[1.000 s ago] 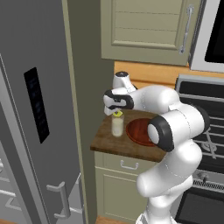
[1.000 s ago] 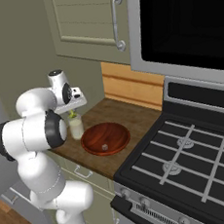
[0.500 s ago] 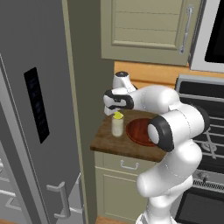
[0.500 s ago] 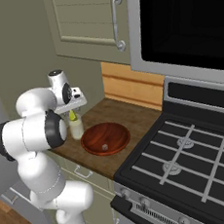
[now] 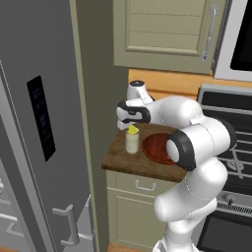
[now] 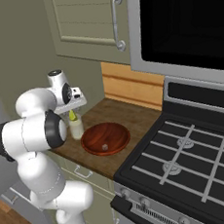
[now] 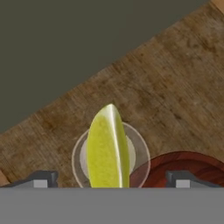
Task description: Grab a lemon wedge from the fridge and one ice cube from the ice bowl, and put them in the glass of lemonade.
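Hand view is looking straight down the gripper onto the glass of lemonade, and the lemon wedge is standing on end in the mouth of the glass, its paler edge turned up toward the camera. The jaws are standing wide apart, one dark tip at each side of the glass, and neither tip is touching the wedge. Judging from that spacing, the wedge is resting on the glass and is no longer being gripped; its yellow tip is projecting above the rim in the left base view, so it is not fully sunk in the liquid.

The glass is sitting on the wooden worktop near its left edge, next to the fridge. The placement is keeping the glass within short reach of both sources. The ice bowl is lying just beside the glass on the side toward the stove, its rim appearing at the lower right of the hand view. One small pale object, probably an ice cube, is showing on the floor of the bowl in the right base view.

The hand is hanging directly above the glass with the arm folded across the worktop. The lemon part of the task appears complete; the ice cube is not yet taken. The next move is likely calling for a short sideways shift over the bowl.
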